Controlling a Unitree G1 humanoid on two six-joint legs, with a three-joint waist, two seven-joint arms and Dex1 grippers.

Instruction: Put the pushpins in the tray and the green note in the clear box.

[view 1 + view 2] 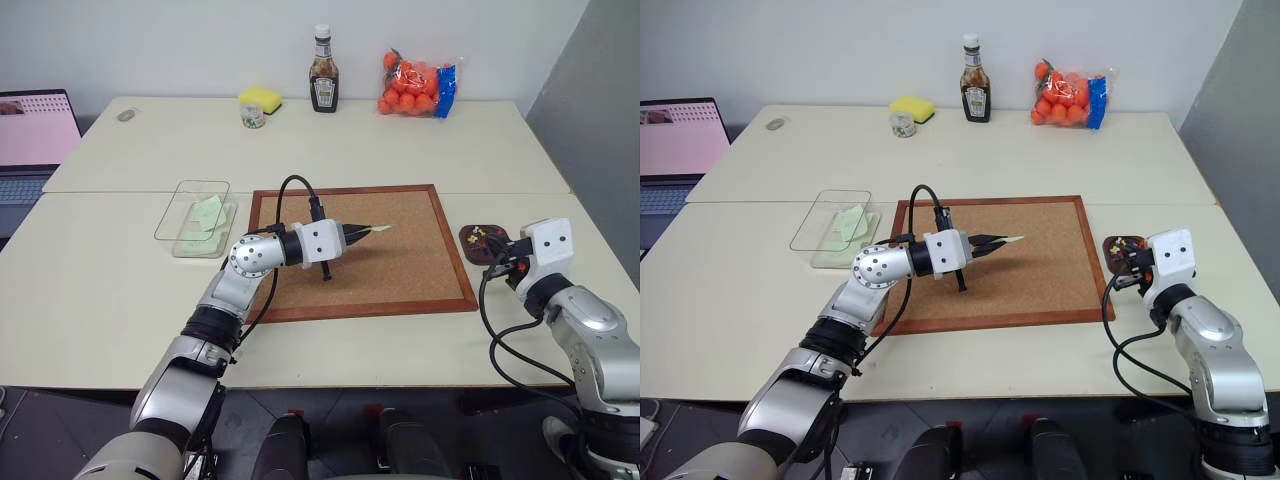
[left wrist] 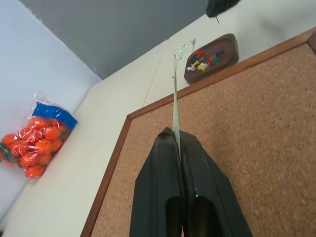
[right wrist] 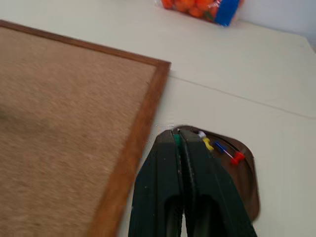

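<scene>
Now left hand [image 1: 356, 233] pinching green note [image 1: 378, 229]

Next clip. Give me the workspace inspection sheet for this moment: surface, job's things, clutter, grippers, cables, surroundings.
Surface: pale table with a wood-framed corkboard.
Job's things: green note held edge-on above the corkboard; clear box already holding green slips; tray with pushpins; a green pushpin between the right fingers.
Clutter: yellow sponge, small jar, sauce bottle, bag of oranges.
Grippers: left gripper shut on the note; right gripper shut on the pushpin, over the tray.
Cables: black cable looping off the left wrist.
Surroundings: laptop, white wall.
</scene>
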